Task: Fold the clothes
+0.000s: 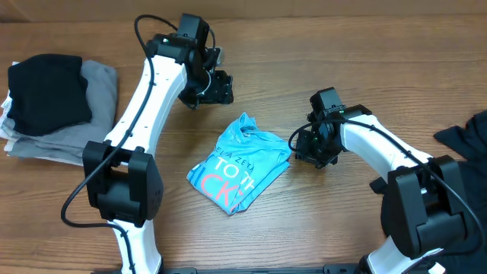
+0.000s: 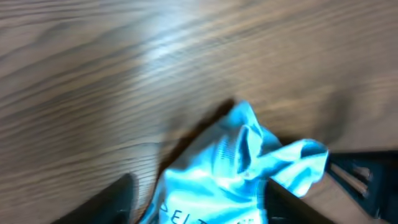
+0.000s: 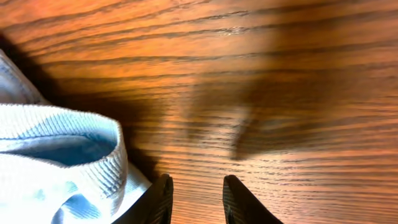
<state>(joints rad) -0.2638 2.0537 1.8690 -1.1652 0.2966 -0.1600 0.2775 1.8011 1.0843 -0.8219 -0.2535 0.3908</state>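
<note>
Okay, the right gripper (image 3: pixel 194 202): its two fingers (image 3: pixel 159 200) stand a little apart with only bare wood between them, so nothing is held. They sit low over the table (image 1: pixel 342 46), just beside the ribbed collar (image 3: pixel 99 158) of the sky-blue T-shirt (image 1: pixel 240 171), on the shirt's right side. Then the left gripper (image 1: pixel 215 86): its fingers are wide apart too, blurred in its wrist view, with nothing clamped. It hangs beyond the shirt's far end, apart from the fabric, with its camera looking down on the crumpled point there.

The shirt lies between the two grippers, bunched into a rough compact packet with the white and pink-red lettering up. The far end pokes up and the near corner is skewed, so the fold looks loose, not squared. Judgement: both arms sit off the cloth, one to each side, placed to take an edge or corner — likely to flatten that point or make another fold.

Well off the shirt's left side, a black garment (image 1: pixel 46 91) rests folded on a grey garment (image 1: pixel 103 84) — probably the finished pile. Well off its right side, a second black garment (image 1: pixel 466 135) sits at the frame edge, seemingly waiting its turn.
</note>
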